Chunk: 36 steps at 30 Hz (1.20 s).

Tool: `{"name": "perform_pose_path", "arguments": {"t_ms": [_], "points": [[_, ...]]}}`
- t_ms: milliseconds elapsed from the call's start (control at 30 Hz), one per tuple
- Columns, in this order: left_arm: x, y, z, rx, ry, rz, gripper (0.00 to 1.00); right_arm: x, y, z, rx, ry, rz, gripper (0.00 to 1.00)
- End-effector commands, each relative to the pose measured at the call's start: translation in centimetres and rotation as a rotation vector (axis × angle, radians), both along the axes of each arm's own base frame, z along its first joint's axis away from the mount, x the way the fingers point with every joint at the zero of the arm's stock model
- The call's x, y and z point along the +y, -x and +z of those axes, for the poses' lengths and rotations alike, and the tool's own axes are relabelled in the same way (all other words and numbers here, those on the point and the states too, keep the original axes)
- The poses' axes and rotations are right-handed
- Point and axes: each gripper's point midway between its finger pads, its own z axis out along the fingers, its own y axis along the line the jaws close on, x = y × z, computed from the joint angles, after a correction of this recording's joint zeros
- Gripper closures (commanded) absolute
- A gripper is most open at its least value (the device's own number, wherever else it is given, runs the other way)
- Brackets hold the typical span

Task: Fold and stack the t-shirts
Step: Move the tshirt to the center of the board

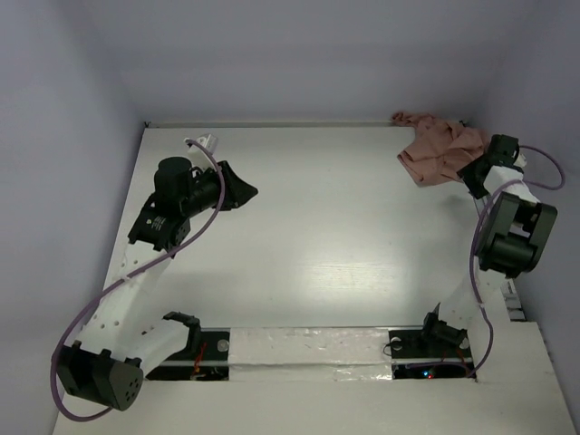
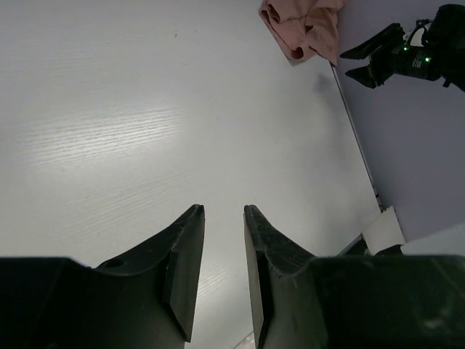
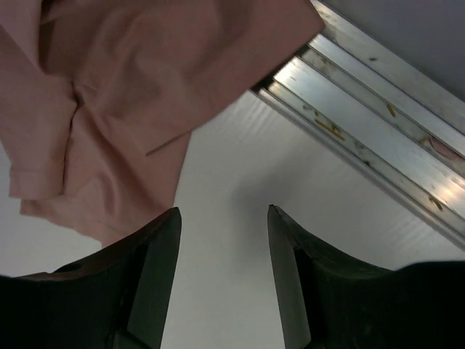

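The white surface carries one item. The pink t-shirt lies crumpled at 1 o'clock, in the far corner and not yet folded; I judge it is awaiting a first grasp. My right pincer hovers just beside its edge, released and empty, presumably lined up to pick. The left pincer sits at 10 o'clock, narrowly parted, grasping nothing (well apart from the cloth). The folds hide any chest print, and I cannot tell the sleeves apart.

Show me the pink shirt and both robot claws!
pink t-shirt (image 1: 439, 147): top view, middle of crumpled cloth.
left gripper (image 2: 223, 209): left wrist view, gap between fingertips.
right gripper (image 3: 223, 211): right wrist view, gap between fingertips.
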Motion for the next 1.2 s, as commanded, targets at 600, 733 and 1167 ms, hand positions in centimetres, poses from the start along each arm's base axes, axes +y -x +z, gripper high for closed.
{"name": "perform_pose_path", "arguments": {"t_ms": [600, 733, 1167], "points": [[1.3, -1.1, -0.4, -0.012, -0.082, 0.073, 0.76, -4.0, -7.8, -7.7, 0.002, -0.042, -0.14, 0.74], [1.5, -1.2, -0.1, -0.016, -0.081, 0.086, 0.76, -3.9, -7.0, -6.9, -0.045, -0.023, -0.159, 0.96], [0.9, -2.8, 2.7, -0.1, -0.067, 0.069, 0.76, 6.9, -6.4, 13.7, -0.402, 0.109, 0.194, 1.0]]}}
